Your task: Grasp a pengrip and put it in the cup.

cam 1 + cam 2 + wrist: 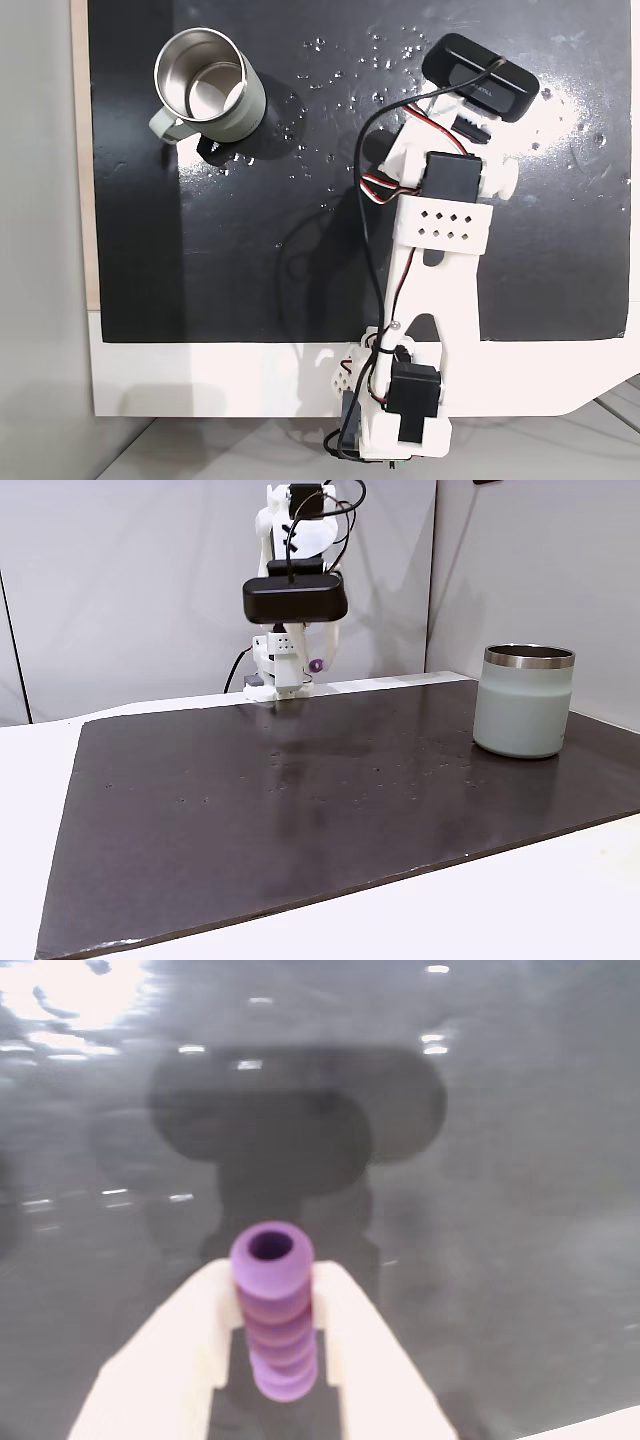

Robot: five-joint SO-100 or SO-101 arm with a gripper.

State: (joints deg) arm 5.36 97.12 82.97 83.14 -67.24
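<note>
While the pengrip (pixel 274 1310) sits pinched between the two white fingers (pixel 160 1360) in the wrist view, its open end pointing out past the tips, the hold looks narrow: the fingers press on the ribbed sides, and the soft tube could squirm or rotate out if the arm swings fast. In a fixed view from the front, the gripper (pixel 312 666) hangs above the far edge of the black mat (pixel 300 810), a purple speck showing just beside the white frame, though that view is too small to confirm how firmly it is held. The cup (pixel 207 92) stands well apart, near the mat's far-left corner in the overhead fixed view, its handle toward the left edge. The carry is therefore a long sweep across the tabletop (pixel 200 385). A drop along the way would leave the tube rolling on the slick mat. At the cup, a low approach could knock the steel rim (pixel 529 656); releasing off-centre could bounce the tube off it.
</note>
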